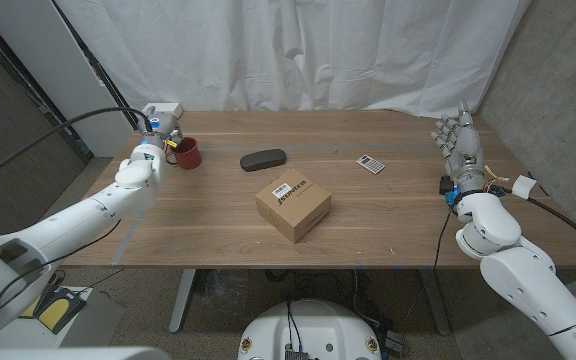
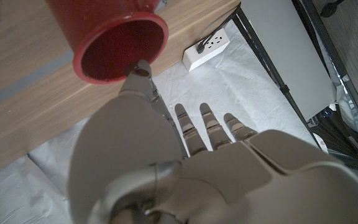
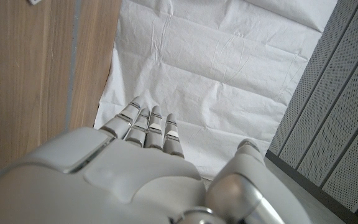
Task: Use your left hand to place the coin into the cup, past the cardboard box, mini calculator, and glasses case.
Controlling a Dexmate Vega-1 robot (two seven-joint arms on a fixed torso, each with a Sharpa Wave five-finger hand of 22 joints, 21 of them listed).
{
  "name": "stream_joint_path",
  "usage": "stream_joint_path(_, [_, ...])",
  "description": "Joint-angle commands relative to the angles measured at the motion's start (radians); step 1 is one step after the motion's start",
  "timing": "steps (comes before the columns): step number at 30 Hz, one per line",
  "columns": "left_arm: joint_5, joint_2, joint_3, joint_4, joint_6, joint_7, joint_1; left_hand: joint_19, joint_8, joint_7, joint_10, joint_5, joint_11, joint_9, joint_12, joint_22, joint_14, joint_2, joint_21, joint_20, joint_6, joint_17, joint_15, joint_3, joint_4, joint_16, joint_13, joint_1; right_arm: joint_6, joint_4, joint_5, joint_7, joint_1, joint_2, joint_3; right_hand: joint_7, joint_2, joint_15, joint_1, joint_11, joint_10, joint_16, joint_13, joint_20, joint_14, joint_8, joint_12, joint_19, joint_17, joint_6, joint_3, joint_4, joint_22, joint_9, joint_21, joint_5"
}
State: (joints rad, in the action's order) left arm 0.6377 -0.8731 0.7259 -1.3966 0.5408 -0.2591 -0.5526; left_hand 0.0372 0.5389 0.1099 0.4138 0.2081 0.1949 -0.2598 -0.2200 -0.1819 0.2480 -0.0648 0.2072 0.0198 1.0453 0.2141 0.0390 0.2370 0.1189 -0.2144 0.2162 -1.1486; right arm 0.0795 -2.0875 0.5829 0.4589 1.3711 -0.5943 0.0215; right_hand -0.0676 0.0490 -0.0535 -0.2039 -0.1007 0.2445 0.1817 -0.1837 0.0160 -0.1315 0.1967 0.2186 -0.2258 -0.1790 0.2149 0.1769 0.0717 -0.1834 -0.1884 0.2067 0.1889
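Left hand (image 1: 158, 133) is hovering at the red cup (image 1: 187, 153) — grip unclear; cardboard box (image 1: 293, 205) label unreadable; right hand (image 1: 462, 140) is standing spread

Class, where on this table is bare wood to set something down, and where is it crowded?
Bare wood lies between the cardboard box and the right hand, and along the near edge before the box. It is crowded at the far left corner, where the left hand meets the red cup.

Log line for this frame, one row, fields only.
left hand: at red cup rim, coin not visible | right hand: open, idle at table edge | box, calculator, glasses case: untouched
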Motion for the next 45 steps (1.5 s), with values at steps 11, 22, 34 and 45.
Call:
stream_joint_path(11, [-0.022, 0.017, 0.018, 0.038, -0.004, -0.019, 0.003, 0.007, 0.145, 0.003, -0.008, 0.006, 0.001, -0.02, 0.003, -0.003, -0.005, -0.019, -0.001, 0.001, -0.002, 0.002, 0.106, 0.012, 0.001, 0.004, 0.006, 0.025, -0.026, -0.004, 0.008, 0.001, -0.007, -0.009, 0.0, 0.0, 0.01, -0.004, -0.007, 0.001, 0.009, 0.004, -0.004, 0.003, -0.01, -0.001, -0.004, -0.009, -0.003, 0.006, 0.002, 0.004, -0.002, -0.001, -0.004, 0.0])
stream_joint_path(22, [-0.03, 0.001, 0.019, 0.018, 0.012, 0.014, 0.001, 0.017, 0.088, -0.015, -0.044, 0.005, -0.005, 0.029, 0.013, -0.003, -0.034, 0.005, -0.003, 0.009, -0.096, -0.003, 0.097, 0.016, 0.013, 0.014, 0.005, 0.018, -0.025, -0.012, 0.003, 0.005, 0.001, -0.007, 0.0, 0.0, 0.01, -0.004, -0.008, 0.002, 0.009, 0.003, -0.004, 0.003, -0.009, -0.001, -0.004, -0.008, -0.003, 0.006, 0.002, 0.005, -0.002, -0.001, -0.004, -0.001])
stream_joint_path(34, [-0.037, -0.027, 0.017, -0.028, 0.06, 0.092, -0.006, 0.046, -0.085, -0.008, -0.183, 0.016, -0.018, 0.069, 0.03, -0.003, -0.117, 0.015, -0.006, 0.039, -0.409, -0.013, 0.061, 0.017, 0.007, 0.029, 0.004, 0.029, -0.023, -0.009, 0.003, -0.003, -0.004, -0.007, 0.005, 0.0, 0.011, -0.003, -0.009, 0.001, 0.01, 0.004, -0.004, 0.002, -0.011, 0.0, -0.003, -0.009, -0.003, 0.007, 0.002, 0.005, -0.002, -0.001, -0.004, -0.001])
stream_joint_path(45, [-0.054, -0.057, -0.012, -0.085, 0.064, 0.088, -0.037, 0.048, -0.1, -0.01, -0.201, 0.016, -0.024, 0.069, 0.027, -0.003, -0.126, 0.012, -0.005, 0.042, -0.426, -0.013, 0.053, 0.014, 0.0, 0.026, 0.004, 0.041, -0.02, -0.012, -0.003, -0.005, -0.01, -0.008, 0.011, 0.001, 0.012, -0.004, -0.01, 0.004, 0.011, 0.004, -0.004, 0.002, -0.012, 0.0, -0.003, -0.009, -0.003, 0.008, 0.002, 0.006, -0.002, -0.001, -0.004, -0.001])
